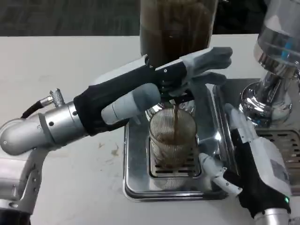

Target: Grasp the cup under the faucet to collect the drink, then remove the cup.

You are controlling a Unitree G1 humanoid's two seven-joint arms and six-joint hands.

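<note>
Head view, looking down at the white table (70, 51). My left hand (187, 70) reaches in from the left across the drip tray, its upper side mostly black and its fingers extended to the right over the black faucet lever (180, 97) at the foot of the tall clear dispenser jar of dark brown drink (176, 28). The underside of the hand lies against the lever; I cannot tell how far the fingers close around it, since the hand's own back hides them.

The ribbed clear glass cup (172, 140) stands upright directly under the faucet, on the slotted grate of the shiny rectangular steel drip tray (136, 173). A thin dark brown stream (175, 119) falls from the faucet into the cup's mouth, and brown liquid with a pale foamy layer shows inside the cup.

My right hand (234, 154) lies at the right side of the tray, its white-and-black back turned up and outward. Its fingers (213, 166) extend away from me along the tray's right edge, and only the thumb points toward the cup; the thumb's tip is a little to the right of the cup, with a gap between. The hand is partly spread, not closed tight.

To the right stands a second chrome-based dispenser with a clear jar (276, 61), over its own slotted steel tray (286, 140).
</note>
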